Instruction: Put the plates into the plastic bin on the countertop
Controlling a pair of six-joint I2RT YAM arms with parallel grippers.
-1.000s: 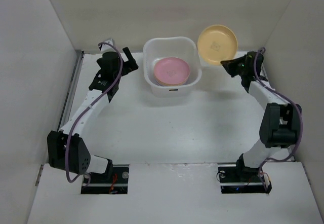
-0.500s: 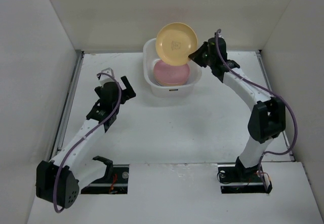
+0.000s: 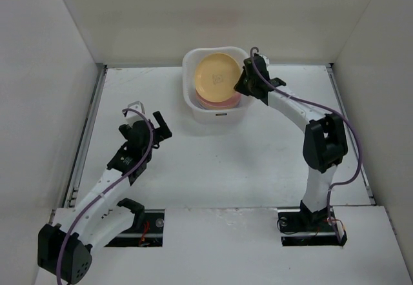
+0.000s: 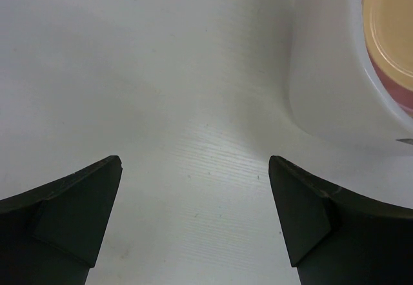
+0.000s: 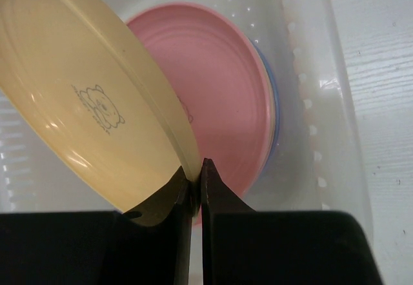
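As the right end effector (image 5: 195, 180) grips the tilted yellow plate (image 5: 84, 104) by its rim, lower it flat onto the pink plate (image 5: 226, 111) b4 releasing

A yellow plate (image 3: 218, 77) with a faint centre mark tilts inside the translucent white bin (image 3: 216, 116), its rim pinched by the right gripper (image 5: 195, 182). Beneath it a pink plate (image 5: 226, 104) lies on a blue plate (image 5: 275, 114). The bin stands far back on the countertop (image 3: 213, 162).

The right hand (image 3: 243, 82) holds a yellow plate (image 3: 216, 78) over the plastic bin (image 3: 216, 114).
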